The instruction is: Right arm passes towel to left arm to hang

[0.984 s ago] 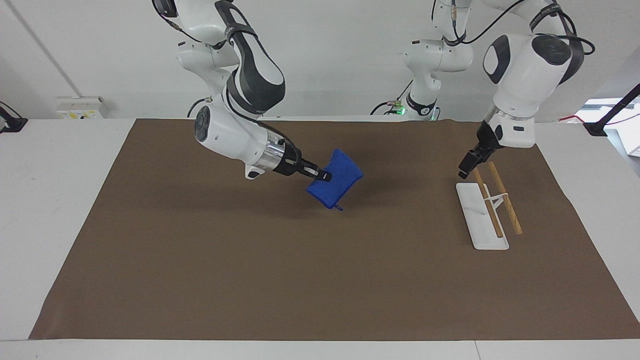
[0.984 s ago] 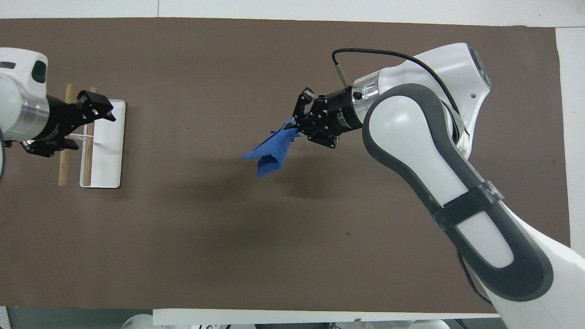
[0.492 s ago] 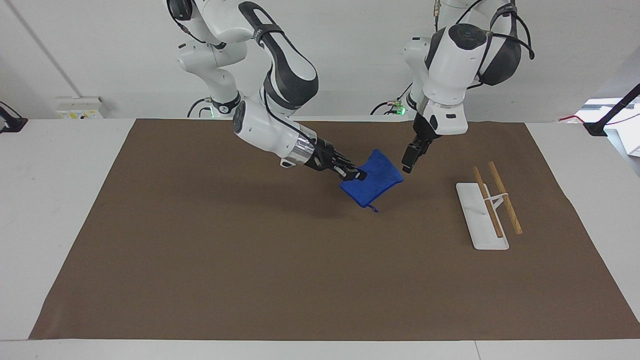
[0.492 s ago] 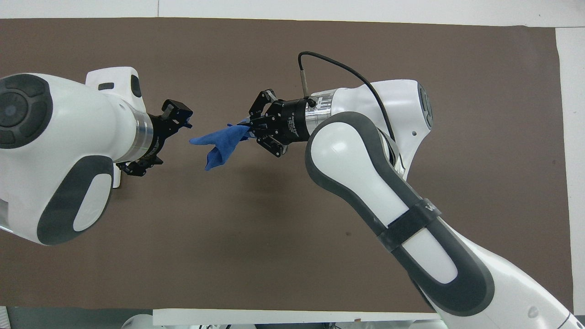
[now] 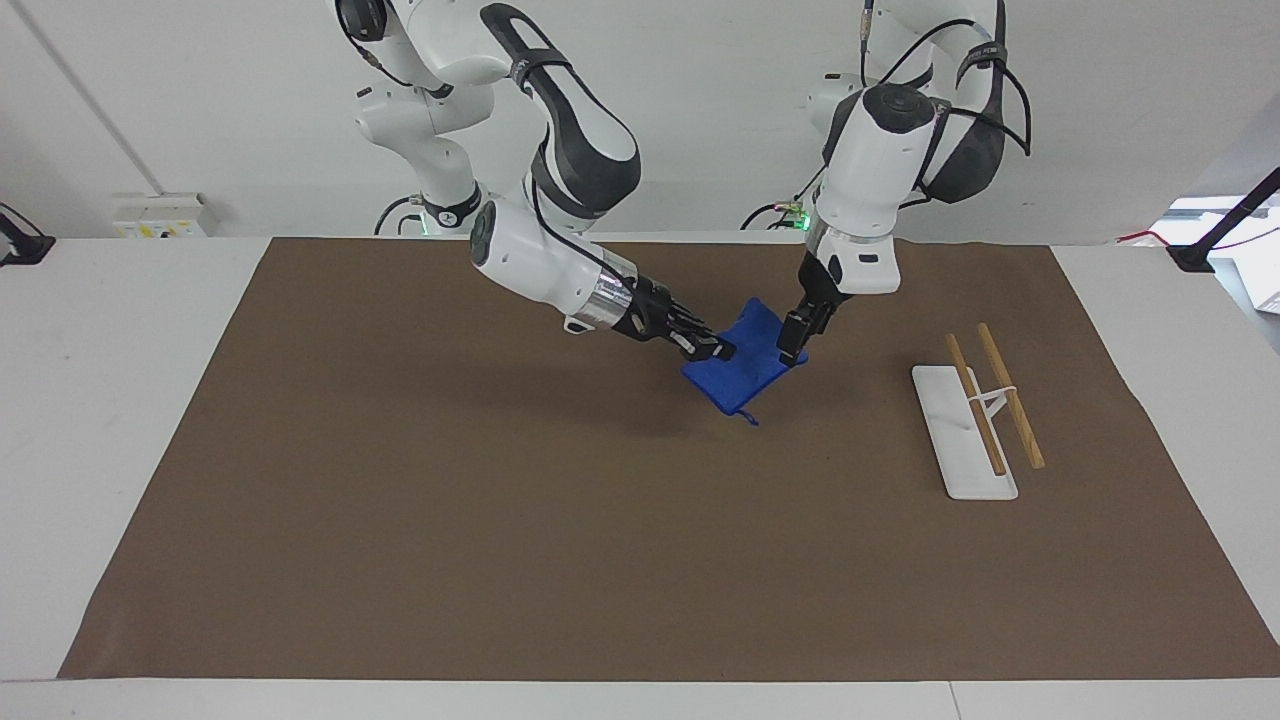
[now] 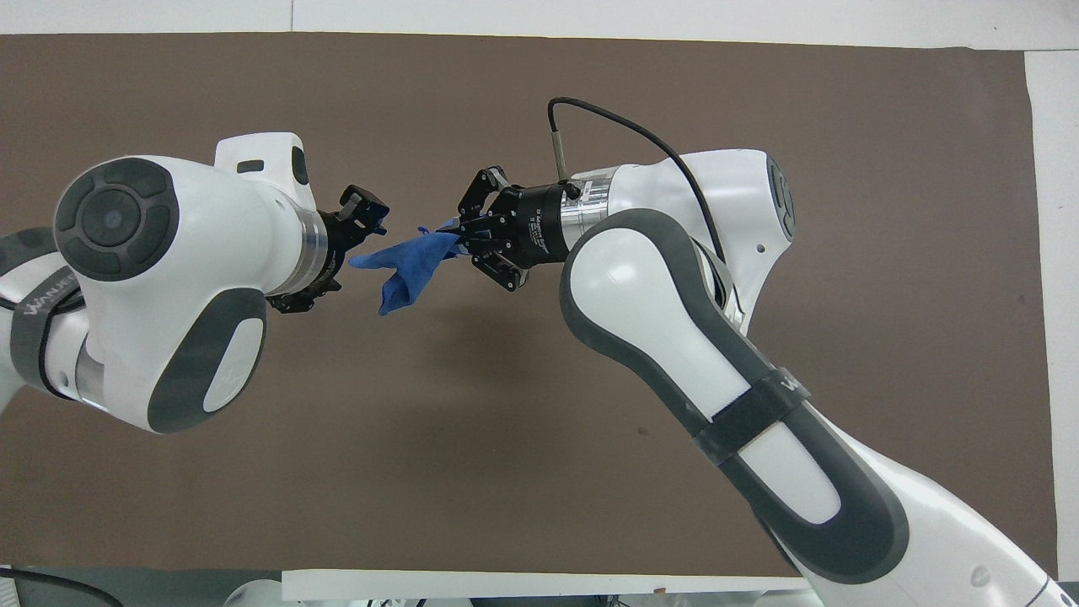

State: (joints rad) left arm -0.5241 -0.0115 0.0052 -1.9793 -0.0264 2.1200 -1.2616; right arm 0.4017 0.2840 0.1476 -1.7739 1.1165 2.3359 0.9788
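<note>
The mat (image 5: 500,520) lies on the desk (image 5: 120,400). The towel (image 5: 745,365) hangs above the mat's middle, between the two grippers. The right gripper (image 5: 722,350) is at the towel's edge toward the right arm's end; the left gripper (image 5: 790,345) is at the other edge. The rack (image 5: 965,430) stands on the mat toward the left arm's end, well apart from the towel.

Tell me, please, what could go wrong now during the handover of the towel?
The left hand meets only the towel's corner, so its grasp may be thin and the floppy cloth could drop onto the brown mat. If the right hand, shut on the other edge, lets go too early, the towel may also fall.
</note>
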